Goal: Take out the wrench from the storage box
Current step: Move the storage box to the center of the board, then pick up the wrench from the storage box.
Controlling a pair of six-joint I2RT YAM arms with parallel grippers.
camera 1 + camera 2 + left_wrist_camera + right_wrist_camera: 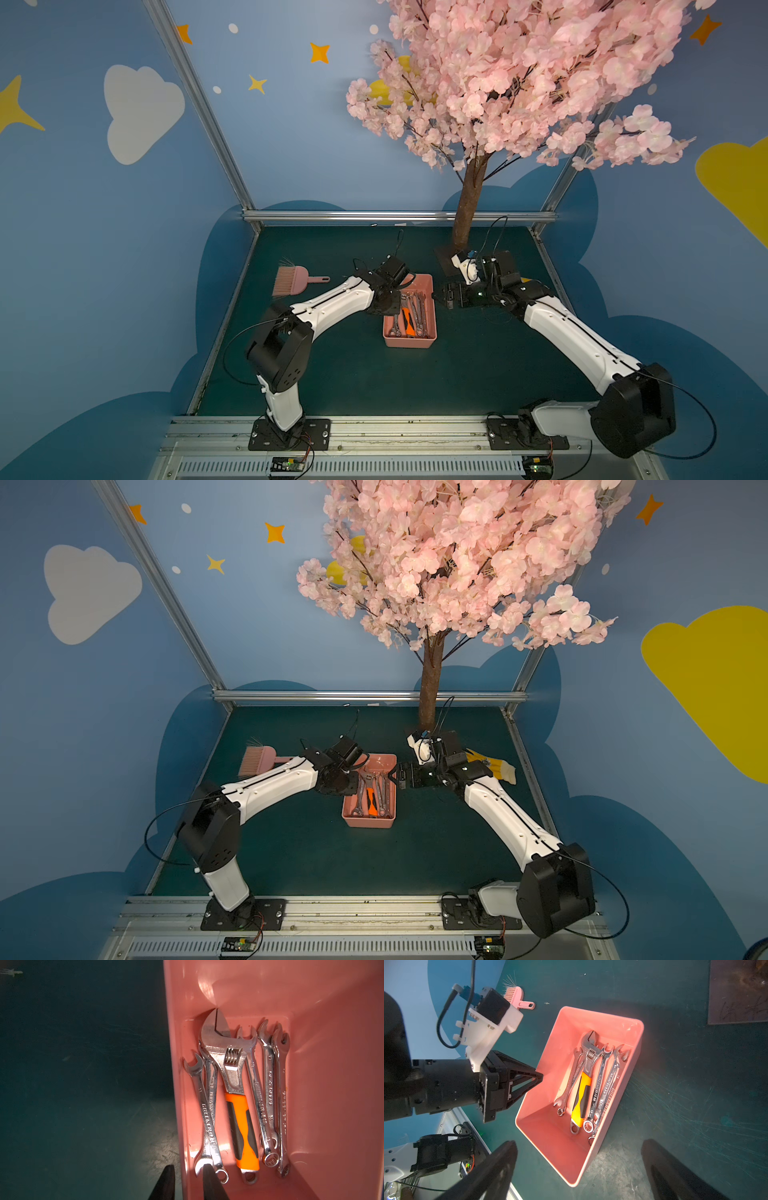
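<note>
Left wrist view: storage box [332,1084] on one side, dark green table [83,1084] on the other.
Contents: orange-handled adjustable wrench [232,1076] lies flat on the middle of the box floor. Five chrome combination wrenches [268,1088] lie alongside it: two on one side, crossing each other, and three on the other. All run lengthwise, and all are inside the box.
Left gripper [188,1167]: at the box's left long wall, fingers a little apart and straddling it. One fingertip [209,1178] is inside, over the end of the outermost wrench; its partner is outside, over the table. No grip is visible; contact with that wrench cannot be told.
Right gripper [436,297]: just beside the box's right wall, outside it. Fingers spread wide, nothing between them.
Box position: upright, mid-table, between the two arms.
Surroundings: pink hand brush [291,280] on the table well to the left of the box; tree trunk [467,208] at the far edge; yellow-and-white glove [496,769] behind the right arm.
</note>
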